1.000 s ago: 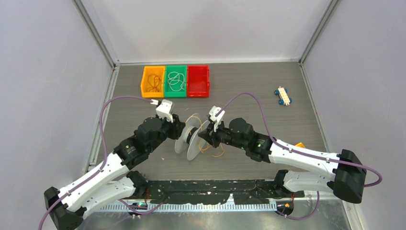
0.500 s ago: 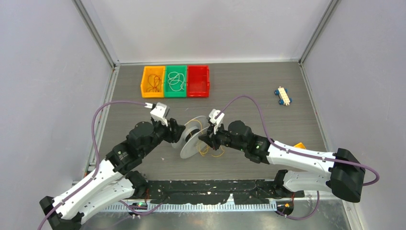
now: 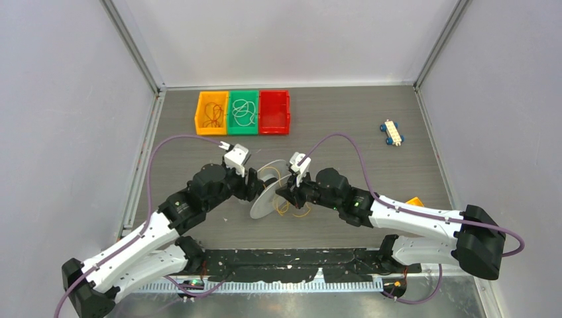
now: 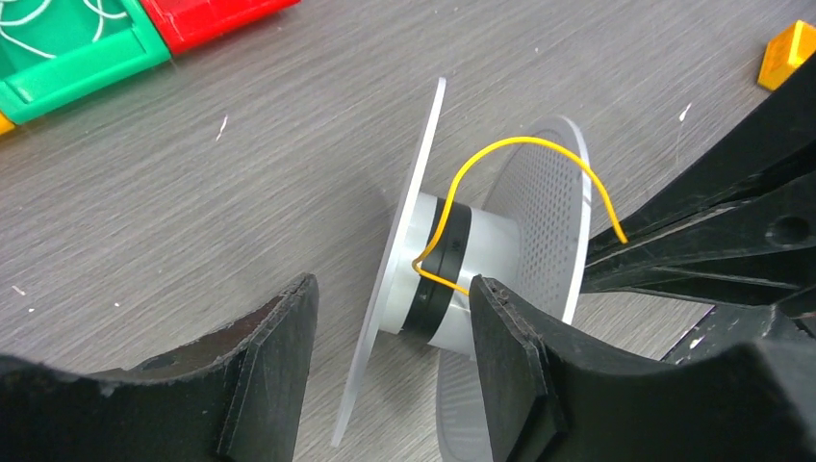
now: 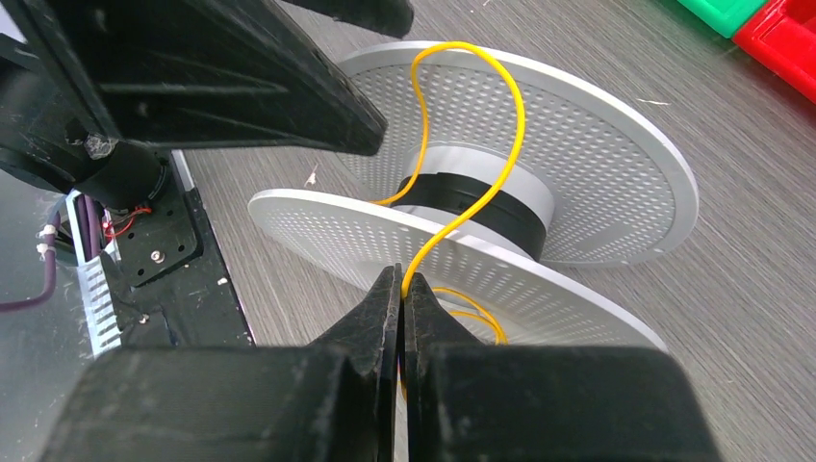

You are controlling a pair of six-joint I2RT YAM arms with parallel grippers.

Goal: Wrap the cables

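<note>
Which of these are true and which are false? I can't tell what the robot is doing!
1. The right tool is pinching the yellow wire. True.
2. The left tool is shut tight. False: its fingers stand apart, with one disc of the spool between them.
3. The green bin has a white wire in it. True.
4. The spool lies inside the red bin. False: it sits on the table, between the two tools.
</note>
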